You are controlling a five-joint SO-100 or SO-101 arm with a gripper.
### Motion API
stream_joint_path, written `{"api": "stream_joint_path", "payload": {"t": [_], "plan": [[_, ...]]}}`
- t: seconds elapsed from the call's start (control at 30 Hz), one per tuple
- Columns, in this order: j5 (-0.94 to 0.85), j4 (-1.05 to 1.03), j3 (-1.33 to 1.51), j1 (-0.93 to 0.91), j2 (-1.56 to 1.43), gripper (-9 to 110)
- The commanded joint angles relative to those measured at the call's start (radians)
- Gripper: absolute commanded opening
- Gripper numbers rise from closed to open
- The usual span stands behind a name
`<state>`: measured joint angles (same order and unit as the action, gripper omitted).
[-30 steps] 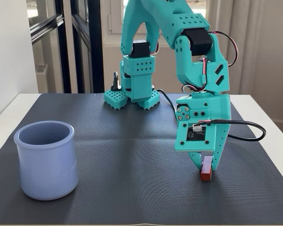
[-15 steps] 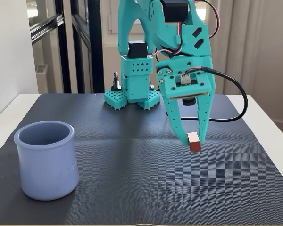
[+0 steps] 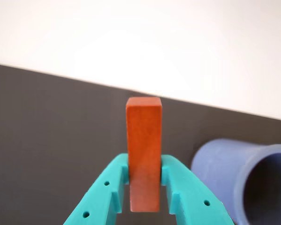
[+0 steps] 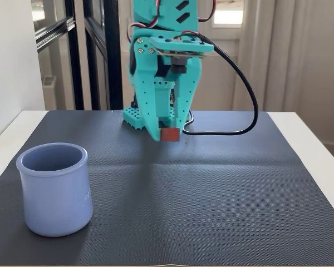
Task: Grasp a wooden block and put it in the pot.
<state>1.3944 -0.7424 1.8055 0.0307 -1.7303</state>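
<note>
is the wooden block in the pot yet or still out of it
Out. The wooden block is clamped in the gripper above the mat, well away from the pot, which stands upright.

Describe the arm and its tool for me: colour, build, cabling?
The tool is teal printed plastic, its two fingers dotted with small round holes. In the fixed view the arm is the same teal, with perforated panels, red and white wires on top and a black cable looping right.

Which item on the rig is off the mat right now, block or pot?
The wooden block, clamped in the tool above the mat. The pot stands upright on the mat at the fixed view's left.
</note>
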Motion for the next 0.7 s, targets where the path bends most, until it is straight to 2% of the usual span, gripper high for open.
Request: {"api": "stream_joint_path", "payload": {"t": [0.0,0.67], "plan": [[-0.077,0.006,-0.017,-0.071,-0.057,6],[-0.374,0.008,0.020,-0.310,-0.057,6]]}}
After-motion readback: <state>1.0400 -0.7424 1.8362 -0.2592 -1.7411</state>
